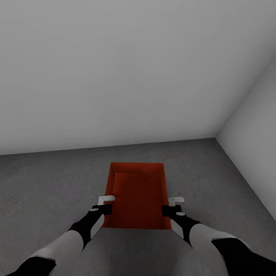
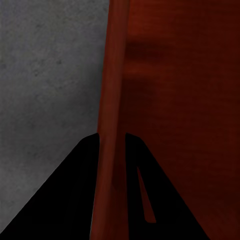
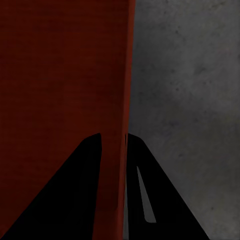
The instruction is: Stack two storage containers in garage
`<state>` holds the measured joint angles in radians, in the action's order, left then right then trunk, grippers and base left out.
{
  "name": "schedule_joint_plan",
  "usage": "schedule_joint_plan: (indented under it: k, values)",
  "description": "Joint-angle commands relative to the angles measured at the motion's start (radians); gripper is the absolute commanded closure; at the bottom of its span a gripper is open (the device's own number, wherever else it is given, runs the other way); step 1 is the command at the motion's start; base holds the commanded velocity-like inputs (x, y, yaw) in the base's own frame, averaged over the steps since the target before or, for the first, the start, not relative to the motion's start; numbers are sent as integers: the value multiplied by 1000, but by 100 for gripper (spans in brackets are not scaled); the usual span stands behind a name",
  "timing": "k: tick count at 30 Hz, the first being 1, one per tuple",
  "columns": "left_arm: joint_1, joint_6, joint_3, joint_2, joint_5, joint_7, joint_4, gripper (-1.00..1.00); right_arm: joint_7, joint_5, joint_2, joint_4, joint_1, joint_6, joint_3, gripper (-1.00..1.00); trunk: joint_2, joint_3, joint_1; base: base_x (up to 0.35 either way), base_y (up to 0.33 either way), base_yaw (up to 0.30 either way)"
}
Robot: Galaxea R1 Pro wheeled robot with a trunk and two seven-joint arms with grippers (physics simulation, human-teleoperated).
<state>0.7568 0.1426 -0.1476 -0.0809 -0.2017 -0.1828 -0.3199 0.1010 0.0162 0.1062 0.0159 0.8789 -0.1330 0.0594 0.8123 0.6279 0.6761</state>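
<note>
— Gripping both long walls: left gripper (image 1: 104,209) at nine o'clock, right gripper (image 1: 168,210) at three, each pinched tight on the container's (image 1: 137,195) rim.

— And where's the container?

— Dead centre over the dark floor (image 1: 50,184), pale wall (image 1: 115,69) at twelve. Resting or lifted, can't tell.

No readable text, label or number appears on anything here.

Plain orange-red rectangular open-topped storage container (image 1: 137,193), upright and empty, over the dark grey concrete-like floor (image 1: 50,188), near the pale wall corner
</note>
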Motion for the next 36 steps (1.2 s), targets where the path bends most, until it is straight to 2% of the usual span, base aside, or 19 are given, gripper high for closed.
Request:
schedule_joint_plan:
  k: [1, 16, 36]
  values:
    - [1, -52, 11, 2, -1, -12, -10, 100, 0, 3, -14, 6, 0, -3, -12, 100, 1, 1, 0, 0, 0, 0]
    - [1, -52, 11, 2, -1, -11, -10, 100, 2, 2, -14, 6, 0, -2, -12, 100, 1, 1, 0, 1, 0, 0]
    - [1, -52, 11, 3, -1, -11, -10, 100, 6, 4, -13, 9, 0, -2, -12, 100, 1, 1, 0, 75, 0, 1]
